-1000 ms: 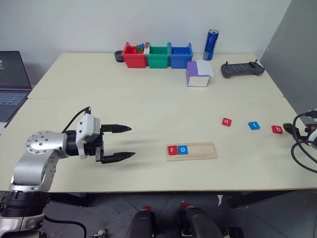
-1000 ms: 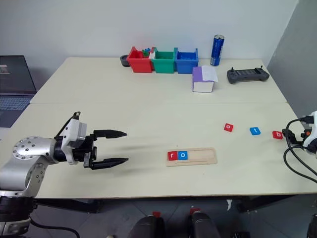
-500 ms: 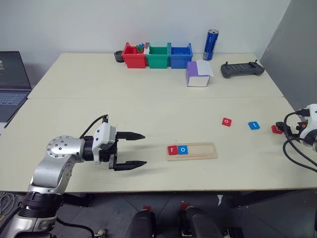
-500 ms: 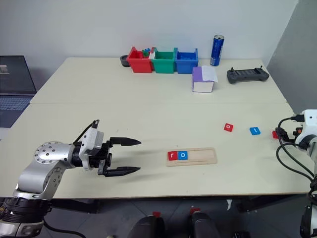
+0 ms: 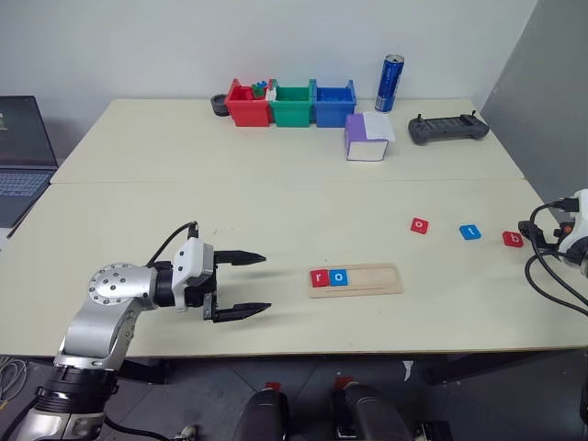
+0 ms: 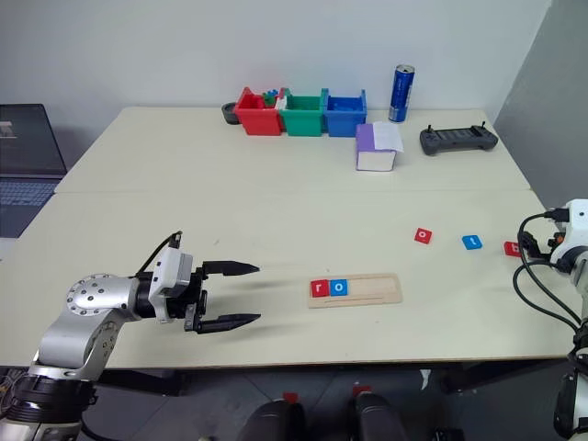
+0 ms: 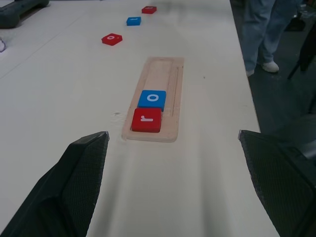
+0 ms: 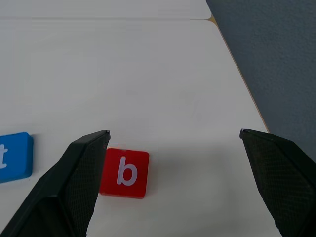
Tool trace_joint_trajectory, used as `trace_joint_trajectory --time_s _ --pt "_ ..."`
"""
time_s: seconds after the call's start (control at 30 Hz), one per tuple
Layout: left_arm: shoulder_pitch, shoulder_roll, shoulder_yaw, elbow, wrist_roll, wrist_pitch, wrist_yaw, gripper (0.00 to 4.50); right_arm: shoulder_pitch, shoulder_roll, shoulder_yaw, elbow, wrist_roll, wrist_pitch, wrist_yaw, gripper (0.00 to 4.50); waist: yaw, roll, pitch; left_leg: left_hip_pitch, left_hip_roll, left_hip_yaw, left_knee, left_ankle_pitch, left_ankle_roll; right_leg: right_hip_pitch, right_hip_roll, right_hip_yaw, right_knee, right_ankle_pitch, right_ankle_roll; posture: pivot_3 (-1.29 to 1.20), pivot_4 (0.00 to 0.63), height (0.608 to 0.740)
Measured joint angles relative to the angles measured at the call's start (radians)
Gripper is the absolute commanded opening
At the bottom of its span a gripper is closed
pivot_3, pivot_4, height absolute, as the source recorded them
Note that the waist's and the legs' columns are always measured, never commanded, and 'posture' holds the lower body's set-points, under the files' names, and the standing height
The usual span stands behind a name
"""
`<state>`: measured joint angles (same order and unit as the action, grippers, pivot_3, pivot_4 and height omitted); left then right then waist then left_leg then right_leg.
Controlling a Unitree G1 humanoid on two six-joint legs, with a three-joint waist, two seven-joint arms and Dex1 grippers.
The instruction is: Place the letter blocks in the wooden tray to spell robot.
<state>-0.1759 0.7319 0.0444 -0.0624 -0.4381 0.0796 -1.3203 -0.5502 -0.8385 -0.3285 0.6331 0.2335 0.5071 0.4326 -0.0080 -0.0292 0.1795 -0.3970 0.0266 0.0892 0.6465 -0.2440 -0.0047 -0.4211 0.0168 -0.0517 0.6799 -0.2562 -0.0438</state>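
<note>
So five blocks are on the table [image 5: 276,197]. Two sit in the tray [image 5: 356,279]: a red r [image 5: 320,277] and a blue o [image 5: 339,277], side by side at the tray's left end. The other part of the groove is bare. Three blocks lie loose on the table: a red o [image 5: 420,224], a blue t [image 5: 470,232] and a red b [image 5: 513,239], in a row and apart from each other.

The left gripper [image 5: 253,284] is spread wide and holds nothing. The tray lies straight ahead of its jaws, with bare table between them.

The right gripper [image 8: 173,143] is also spread wide and empty. The red b lies just ahead of its jaws, near one finger [image 8: 74,182]. The blue t is just past that finger. On the other side, the table edge is close, with bare table up to it.
</note>
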Motion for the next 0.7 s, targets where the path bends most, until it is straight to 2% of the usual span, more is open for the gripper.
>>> trace_joint_trajectory --time_s 0.37,0.7 --pt "0.011 -0.054 0.0 0.125 0.029 -0.132 0.012 4.45 -0.028 0.002 0.0 0.037 -0.022 -0.016 0.0 4.5 0.0 0.0 0.0 0.0 0.0 0.0 0.0 0.0 0.0 0.0 0.0 0.0 0.0 0.0 0.0 0.0 0.15 0.74" --pt "-0.039 -0.111 0.0 0.153 0.029 -0.155 0.051 4.45 -0.028 0.004 0.0 0.038 -0.023 -0.017 0.0 4.5 0.0 0.0 0.0 0.0 0.0 0.001 0.0 0.0 0.0 0.0 0.0 0.0 0.0 0.0 0.0 0.0 0.15 0.74"
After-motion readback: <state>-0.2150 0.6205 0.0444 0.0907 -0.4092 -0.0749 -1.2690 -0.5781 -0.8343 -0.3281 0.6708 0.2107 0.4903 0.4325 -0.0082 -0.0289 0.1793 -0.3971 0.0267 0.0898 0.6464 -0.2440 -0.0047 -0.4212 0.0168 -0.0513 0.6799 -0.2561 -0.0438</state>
